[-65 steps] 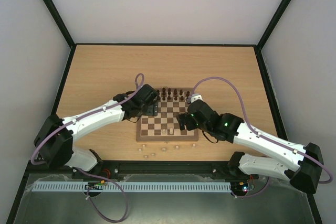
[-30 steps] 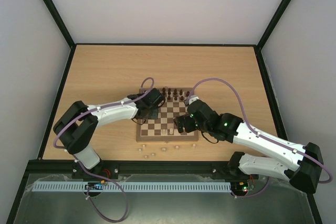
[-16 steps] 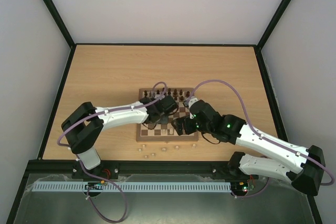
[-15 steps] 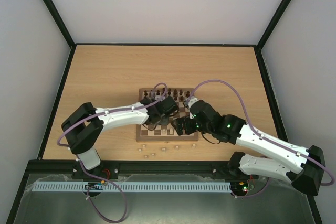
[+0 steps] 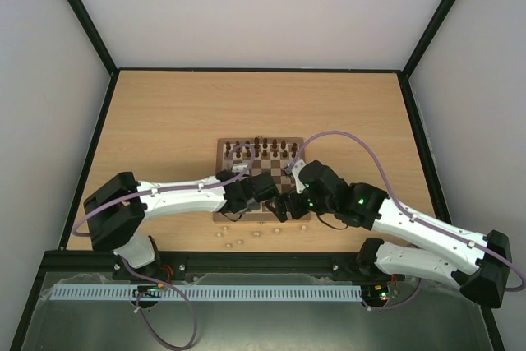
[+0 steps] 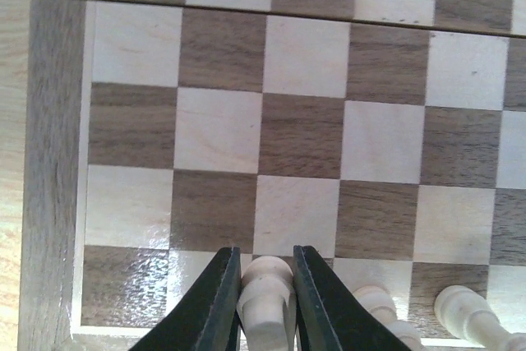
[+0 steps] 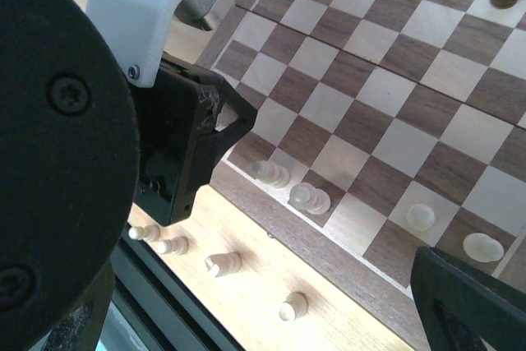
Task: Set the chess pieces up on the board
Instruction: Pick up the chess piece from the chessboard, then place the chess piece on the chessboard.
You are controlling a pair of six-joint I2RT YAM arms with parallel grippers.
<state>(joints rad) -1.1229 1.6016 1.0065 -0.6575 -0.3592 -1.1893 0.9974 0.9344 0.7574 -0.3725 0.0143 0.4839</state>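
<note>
Bench: light wood-grain top filling the middle of the overhead view, edged by a thin black border. Plain pale walls enclose it at back, left and right. Black frame posts run diagonally through the upper corners. Along the bottom, a white slotted strip crosses a grey metal surface.

Pale pieces upright on checkered board's near row

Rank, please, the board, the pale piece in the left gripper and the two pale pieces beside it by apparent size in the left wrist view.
1. The board, filling the view.
2. The held pale piece in the left gripper, nearest the camera.
3. The two neighbouring pieces: both cut off, so unranked.
</note>
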